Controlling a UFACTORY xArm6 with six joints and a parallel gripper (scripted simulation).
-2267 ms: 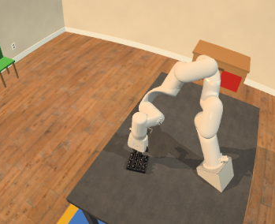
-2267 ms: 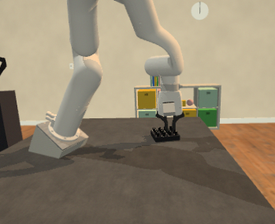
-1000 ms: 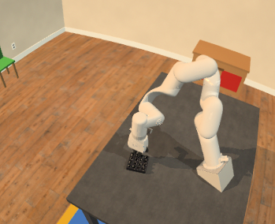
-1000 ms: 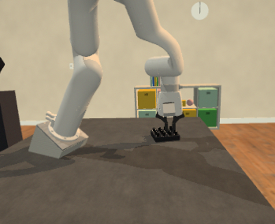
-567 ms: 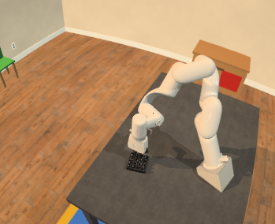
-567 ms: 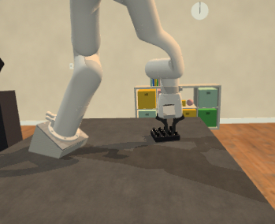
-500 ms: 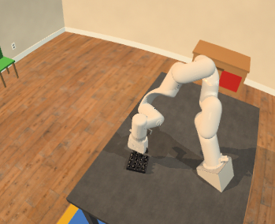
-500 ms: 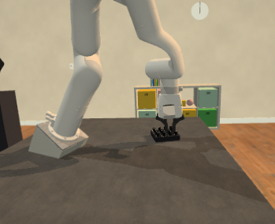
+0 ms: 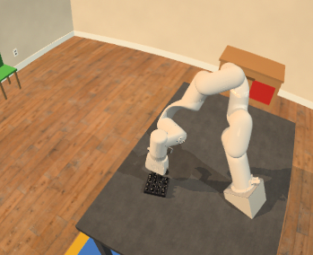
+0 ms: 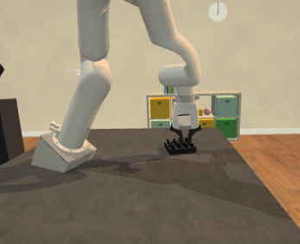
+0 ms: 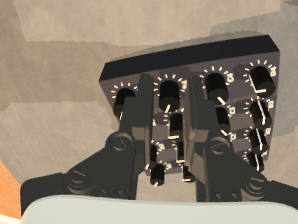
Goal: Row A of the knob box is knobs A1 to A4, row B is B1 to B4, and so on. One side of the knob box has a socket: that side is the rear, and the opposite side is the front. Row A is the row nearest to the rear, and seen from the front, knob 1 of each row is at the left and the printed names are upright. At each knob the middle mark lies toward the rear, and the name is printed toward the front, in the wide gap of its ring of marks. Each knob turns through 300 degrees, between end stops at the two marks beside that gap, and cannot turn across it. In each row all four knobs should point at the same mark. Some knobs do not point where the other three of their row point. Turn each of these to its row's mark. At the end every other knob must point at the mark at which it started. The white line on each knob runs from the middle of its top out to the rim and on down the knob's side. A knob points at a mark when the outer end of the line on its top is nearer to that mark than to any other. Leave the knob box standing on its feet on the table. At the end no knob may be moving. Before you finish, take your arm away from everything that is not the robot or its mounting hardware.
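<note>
1. The knob box (image 11: pixel 129 68) stands on its feet on the dark table (image 9: pixel 202 224), near the edge far from the arm's base (image 9: pixel 256 204). In the exterior view it sits flat and level.
2. The gripper (image 11: pixel 170 106) hangs straight down over the box, fingers pointing at the panel. In the exterior view the fingertips reach down among the knobs.
3. Claw state: narrow, with a small gap left between the fingers. My judgement is that it is not clamped on anything; actual contact with a knob is not visible.
4. Key relation: in the wrist view the two fingers straddle one column of knobs, second from the left. A knob (image 11: pixel 174 124) of that column lies in the gap. Which knob sits at fingertip level, I cannot tell.
5. The target lies directly beneath the claw, not off to a side, so the next move likely calls for closing and twisting about the vertical axis.
6. Printed names and marks are too small to read, so row and knob number are unconfirmed.
</note>
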